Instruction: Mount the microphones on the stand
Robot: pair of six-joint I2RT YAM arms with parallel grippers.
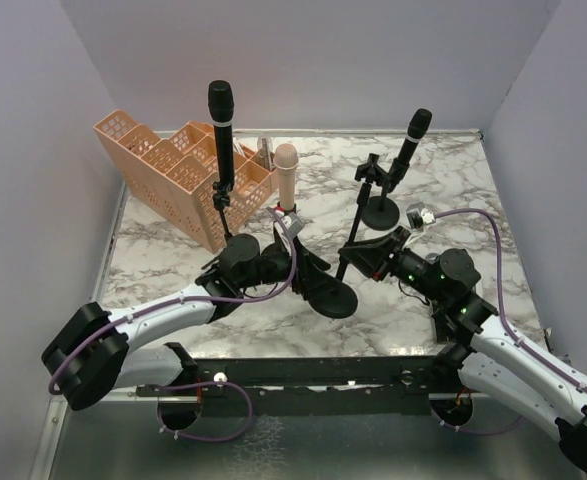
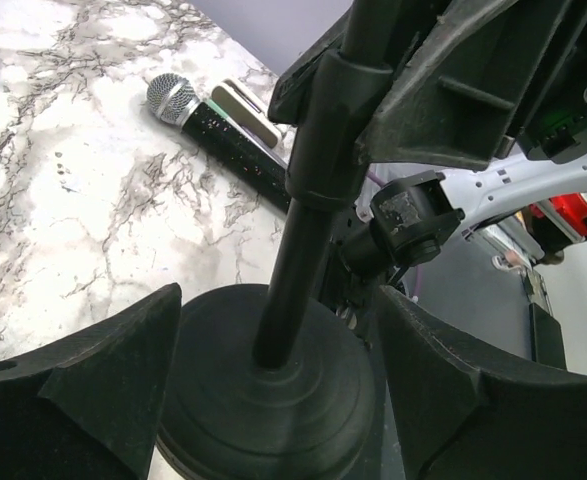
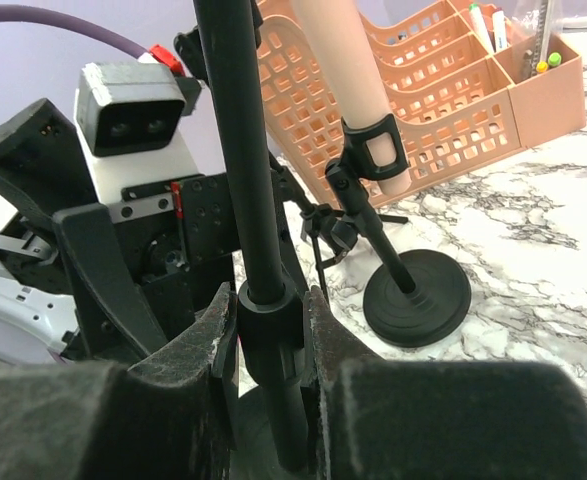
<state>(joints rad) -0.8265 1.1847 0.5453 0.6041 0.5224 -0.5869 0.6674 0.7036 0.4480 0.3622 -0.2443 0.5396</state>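
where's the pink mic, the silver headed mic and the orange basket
pale pink microphone (image 1: pixel 286 172), top external view, on its body
silver-headed microphone (image 2: pixel 228 148), left wrist view, on its black handle
orange basket (image 1: pixel 158 195), top external view, on its front wall

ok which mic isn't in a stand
The silver-headed black microphone, lying flat on the table; the pink one, the upright black one and the tilted black one sit in clips.

Robot lab test cell, not a home. Plain pale walls (image 1: pixel 323 60) box in the marble-pattern table (image 1: pixel 153 270) on three sides. Left arm (image 1: pixel 163 315) and right arm (image 1: pixel 513 365) are mounted on a black rail (image 1: pixel 333 385) along the near edge. Purple cable (image 1: pixel 473 215) loops over the surface, and a camera module (image 3: pixel 133 105) sits on a wrist.
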